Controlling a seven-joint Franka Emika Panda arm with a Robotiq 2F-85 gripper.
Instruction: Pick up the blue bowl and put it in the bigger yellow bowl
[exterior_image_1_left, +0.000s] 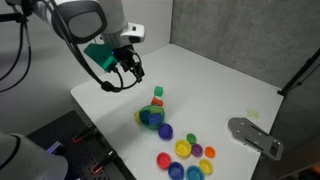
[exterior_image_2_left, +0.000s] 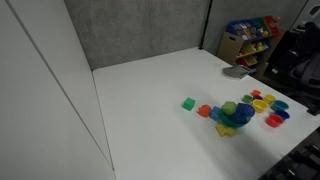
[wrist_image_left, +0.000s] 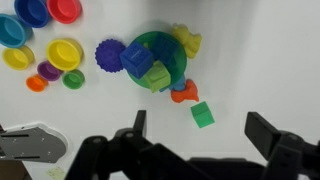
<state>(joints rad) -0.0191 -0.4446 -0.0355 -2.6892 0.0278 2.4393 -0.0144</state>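
The blue bowl (wrist_image_left: 9, 31) lies at the left edge of the wrist view, cut off by the frame, and shows in an exterior view (exterior_image_1_left: 193, 172). The bigger yellow bowl (wrist_image_left: 65, 53) lies right of it among the loose bowls, and also shows in an exterior view (exterior_image_1_left: 183, 148). A darker blue bowl (wrist_image_left: 30, 10) and a red bowl (wrist_image_left: 65, 8) lie at the top edge. My gripper (wrist_image_left: 200, 130) is open and empty. It hangs above the table over a green cube (wrist_image_left: 203, 115), well away from the bowls (exterior_image_1_left: 128, 72).
A green bowl piled with toy blocks (wrist_image_left: 155, 60) stands mid-table, with a purple gear (wrist_image_left: 108, 52) beside it. A smaller yellow bowl (wrist_image_left: 18, 57) and small purple, orange and green cups lie nearby. A grey metal fixture (exterior_image_1_left: 255, 135) sits near the table edge.
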